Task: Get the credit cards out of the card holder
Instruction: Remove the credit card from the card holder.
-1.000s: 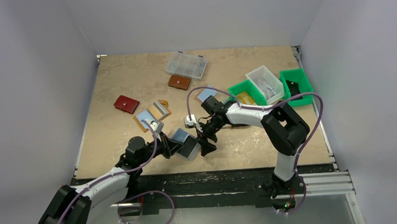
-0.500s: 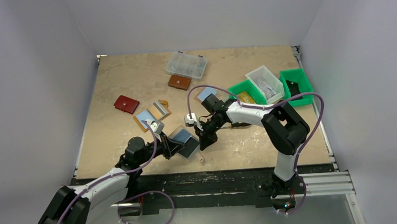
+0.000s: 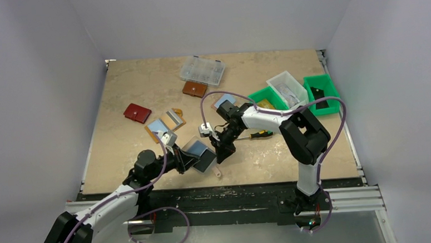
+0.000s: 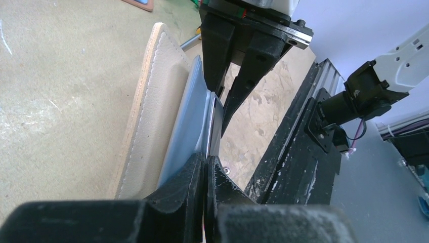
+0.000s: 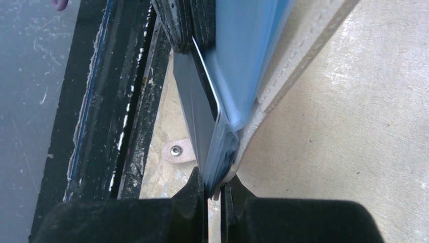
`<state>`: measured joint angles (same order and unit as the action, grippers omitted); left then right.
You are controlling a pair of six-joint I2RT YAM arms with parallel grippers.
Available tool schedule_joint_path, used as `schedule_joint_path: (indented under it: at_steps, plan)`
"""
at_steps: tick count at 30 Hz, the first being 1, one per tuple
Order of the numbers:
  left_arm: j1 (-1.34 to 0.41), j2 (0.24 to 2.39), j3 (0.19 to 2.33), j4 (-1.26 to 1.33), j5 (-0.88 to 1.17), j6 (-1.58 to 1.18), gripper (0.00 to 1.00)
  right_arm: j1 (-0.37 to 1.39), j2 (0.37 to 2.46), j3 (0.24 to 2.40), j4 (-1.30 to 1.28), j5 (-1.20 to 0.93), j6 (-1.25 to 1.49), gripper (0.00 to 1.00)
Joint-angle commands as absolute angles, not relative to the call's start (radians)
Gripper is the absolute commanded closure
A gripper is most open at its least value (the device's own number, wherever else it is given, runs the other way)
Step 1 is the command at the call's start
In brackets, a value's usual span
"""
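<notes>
With left jaws, clamps the near-left end of the card holder point(image 3: 199, 154); with right jaws, pinches its blue-grey inner layers at the opposite end, card or lining, cannot tell. Keeps it on edge at the near middle of the desk point(image 3: 144, 80), long axis jaw to jaw. Reaches low from near left, bends down from far right.

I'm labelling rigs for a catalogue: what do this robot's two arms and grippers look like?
Left arm and right arm have white links, black joints and looping purple cables. Left gripper and right gripper are black, with tapering fingers. No markings legible.
</notes>
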<state>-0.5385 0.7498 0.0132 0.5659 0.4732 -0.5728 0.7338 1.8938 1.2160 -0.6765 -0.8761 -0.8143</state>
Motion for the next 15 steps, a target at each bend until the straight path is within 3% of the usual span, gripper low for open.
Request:
schedule_joint_path:
  at_steps: [1,15]
  plan:
    - [-0.535,0.718,-0.015,0.660,0.445,-0.618,1.00,0.730,1.899,1.241,-0.757,-0.894,-0.865,1.00]
    - [-0.534,0.805,-0.014,0.692,0.460,-0.700,1.00,0.722,1.936,1.274,-0.821,-0.872,-0.880,1.00]
